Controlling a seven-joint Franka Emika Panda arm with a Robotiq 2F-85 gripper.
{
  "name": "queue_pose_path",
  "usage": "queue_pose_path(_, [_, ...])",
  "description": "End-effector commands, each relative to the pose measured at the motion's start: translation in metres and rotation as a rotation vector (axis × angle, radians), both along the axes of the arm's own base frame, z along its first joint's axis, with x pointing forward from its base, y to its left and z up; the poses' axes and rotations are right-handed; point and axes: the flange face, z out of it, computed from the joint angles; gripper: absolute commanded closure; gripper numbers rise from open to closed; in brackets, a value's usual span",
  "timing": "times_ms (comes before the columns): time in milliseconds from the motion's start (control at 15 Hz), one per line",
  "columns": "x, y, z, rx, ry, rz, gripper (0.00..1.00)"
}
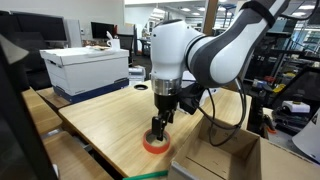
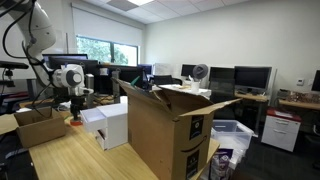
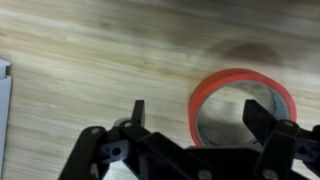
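Hand (image 3: 197,112): fingers stand wide apart and clamp nothing. In the wrist view one finger (image 3: 138,110) is over bare wood outside the ring (image 3: 240,74), and the other is over the ring's hollow, so the jaws straddle one side of its wall. Contact with the ring cannot be confirmed. The ring is red-orange, lies flat on the worktop (image 1: 100,115) and sits directly below the hand (image 1: 160,128) in an exterior view. It is judged to be light and thin-walled, stiff enough to keep its shape yet likely to flex under a hard squeeze. Its smooth rim may slide on the wood if pushed from one side. The best hold is judged to be across the wall, one finger inside and one outside, low enough to catch the full band. Near it stands an open carton (image 1: 225,155). Further back on the worktop sits a white box (image 1: 85,68). Beyond that is office furniture, indistinct.
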Motion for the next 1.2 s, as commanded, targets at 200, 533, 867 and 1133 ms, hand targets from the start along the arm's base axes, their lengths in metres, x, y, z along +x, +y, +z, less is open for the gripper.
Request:
queue_pose_path(200, [-0.004,-0.001,-0.008,0.023,-0.003,0.005,0.0])
queue_pose_path(533, [-0.004,-0.003,-0.014,0.025,-0.002,0.004,0.0])
queue_pose_path(867, [-0.006,-0.002,-0.016,0.021,-0.001,0.003,0.32])
queue_pose_path(1133, [-0.008,0.002,-0.015,0.021,0.0,0.006,0.55])
